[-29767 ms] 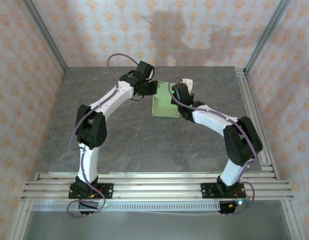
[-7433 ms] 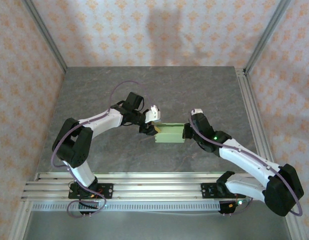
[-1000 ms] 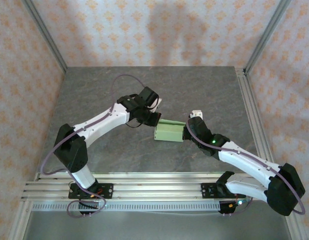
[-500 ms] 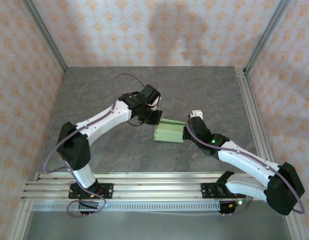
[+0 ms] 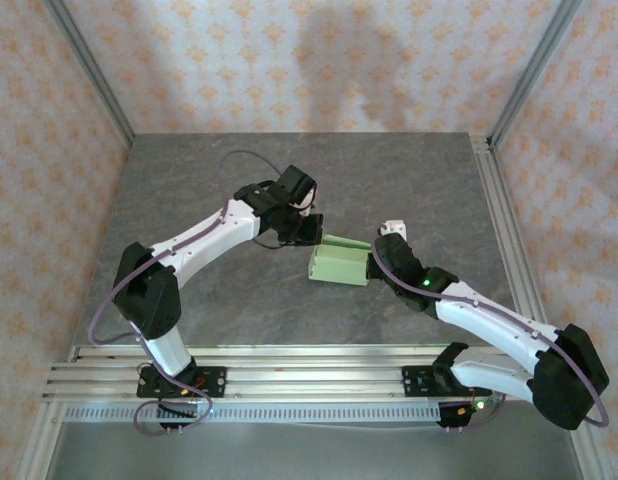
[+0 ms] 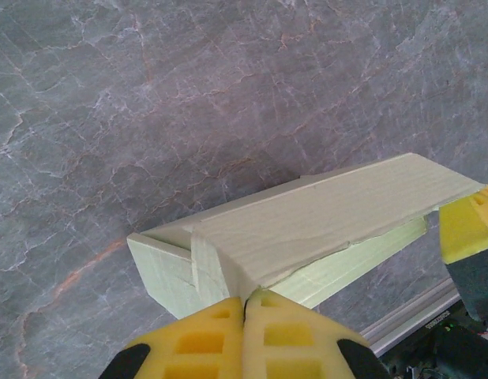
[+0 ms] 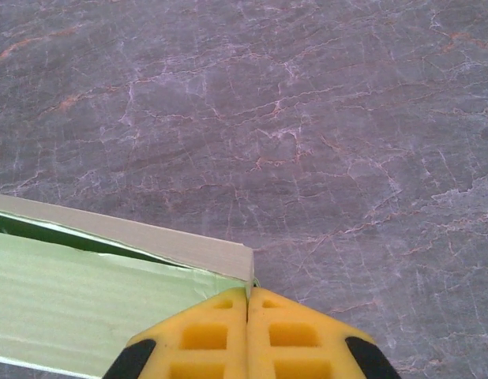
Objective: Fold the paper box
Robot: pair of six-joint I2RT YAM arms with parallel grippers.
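Top external: left gripper (image 5: 310, 232) closed, tips at paper box (image 5: 339, 265) corner, grip unclear; right gripper (image 5: 371, 262) pinched shut on opposite end.

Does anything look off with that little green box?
Yes. The paper box is not closed flat: its lid lifts askew, leaving a wedge-shaped gap along one long edge.

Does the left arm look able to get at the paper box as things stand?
Probably yes: the left tool is shut right at a corner of the paper box, seemingly pinching its card, with nothing between. The right tool sits at the opposite end, out of the way.
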